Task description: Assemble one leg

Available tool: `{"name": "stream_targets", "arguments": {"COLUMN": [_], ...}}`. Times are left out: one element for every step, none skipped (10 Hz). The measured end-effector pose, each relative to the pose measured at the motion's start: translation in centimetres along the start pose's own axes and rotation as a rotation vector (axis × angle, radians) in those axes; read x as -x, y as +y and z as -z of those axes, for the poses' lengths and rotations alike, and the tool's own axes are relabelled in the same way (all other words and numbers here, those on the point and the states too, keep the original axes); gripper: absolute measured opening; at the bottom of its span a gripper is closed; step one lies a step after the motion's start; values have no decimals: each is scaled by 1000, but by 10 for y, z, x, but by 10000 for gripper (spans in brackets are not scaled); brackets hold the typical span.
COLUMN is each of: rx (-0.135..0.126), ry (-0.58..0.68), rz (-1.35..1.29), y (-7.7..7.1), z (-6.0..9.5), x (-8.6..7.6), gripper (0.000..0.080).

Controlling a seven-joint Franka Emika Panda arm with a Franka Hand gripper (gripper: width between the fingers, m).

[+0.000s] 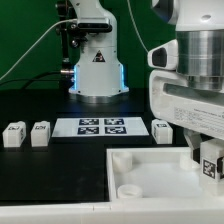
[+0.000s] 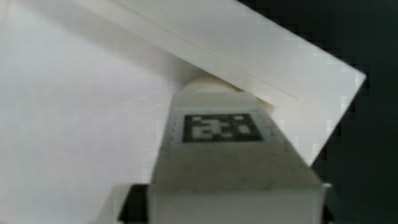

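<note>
the leg [image 2: 221, 150] fills the middle of the wrist view, a white post with a black-and-white square tag [image 2: 219, 127] on the face toward the camera. its far end meets the large flat white part [image 2: 107, 90], which spreads behind it with a raised slanting edge. dark counter [image 2: 356, 30] shows beyond that edge.

In the exterior view the pincer's fingers show below the hand at the right, on either side of the leg. The leg [image 1: 210, 166] shows over most of its length, with a tag on its side. The large tray-like part [image 1: 150, 175] is cut by the near and right edges. In the wrist view the leg [image 2: 222, 150] runs off the picture, and the tray [image 2: 89, 110] is blurred, its rim cropped.
</note>
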State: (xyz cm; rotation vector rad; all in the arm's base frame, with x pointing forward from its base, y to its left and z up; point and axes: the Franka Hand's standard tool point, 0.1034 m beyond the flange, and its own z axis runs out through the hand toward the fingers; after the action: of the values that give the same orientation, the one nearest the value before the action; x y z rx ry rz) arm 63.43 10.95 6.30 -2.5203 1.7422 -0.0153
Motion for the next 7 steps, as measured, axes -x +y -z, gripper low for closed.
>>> {"name": "stream_targets", "arguments": {"rx": [-4, -12, -21, -20, -19, -19, -17], "ry": [-9, -12, -23, -26, -25, -24, -15], "rz": [-178, -329, -476, -566, -568, -689, -697], "y": [1, 3, 4, 4, 4, 4, 5], "z": [0, 0, 0, 0, 0, 1, 2], "x": [1, 1, 2, 2, 2, 2, 0], "gripper": [291, 291, 291, 292, 292, 294, 294]}}
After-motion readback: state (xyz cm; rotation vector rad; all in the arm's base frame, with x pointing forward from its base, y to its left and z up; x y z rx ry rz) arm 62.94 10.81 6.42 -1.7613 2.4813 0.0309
